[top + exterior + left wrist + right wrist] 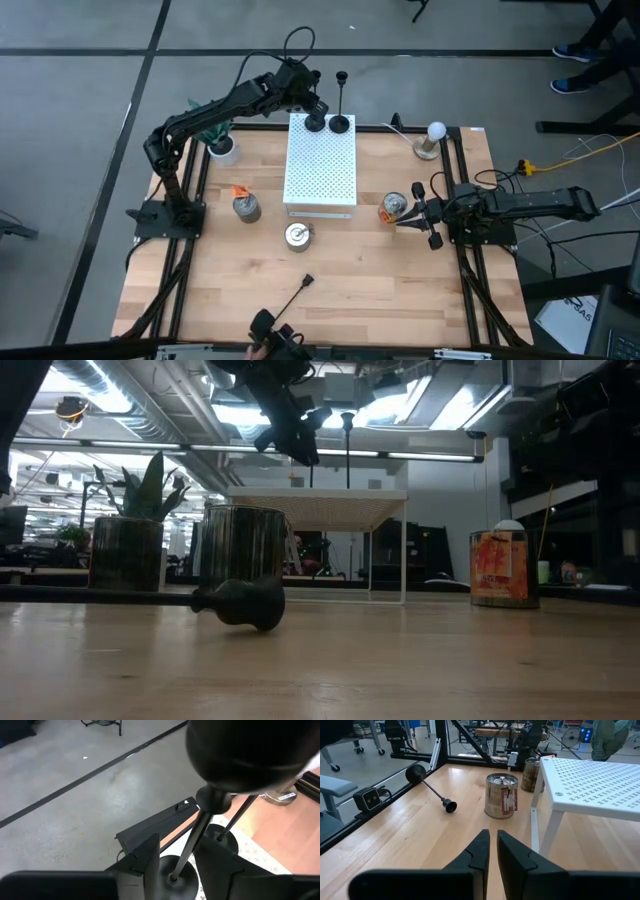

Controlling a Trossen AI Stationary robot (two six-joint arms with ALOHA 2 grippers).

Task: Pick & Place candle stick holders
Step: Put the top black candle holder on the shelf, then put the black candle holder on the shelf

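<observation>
Two black candle stick holders stand upright on their round bases at the far end of the white perforated stand (320, 165): one (315, 122) under my left gripper, one (341, 122) just to its right. My left gripper (178, 840) is open, and its fingers stand on either side of the first holder's thin stem (192, 837) without touching it. The holder's cup top (250, 750) rises above them. A third holder (290, 298) lies on its side near the table's front edge; it also shows in the right wrist view (427, 785). My right gripper (492, 852) is shut and empty at the table's right.
Three silver tins (246, 207) (297, 235) (394, 207) stand around the stand's near end. A plant in a white pot (222, 148) is at the far left, a white bulb on a metal base (433, 135) at the far right. The third holder lies between the tins and the front edge.
</observation>
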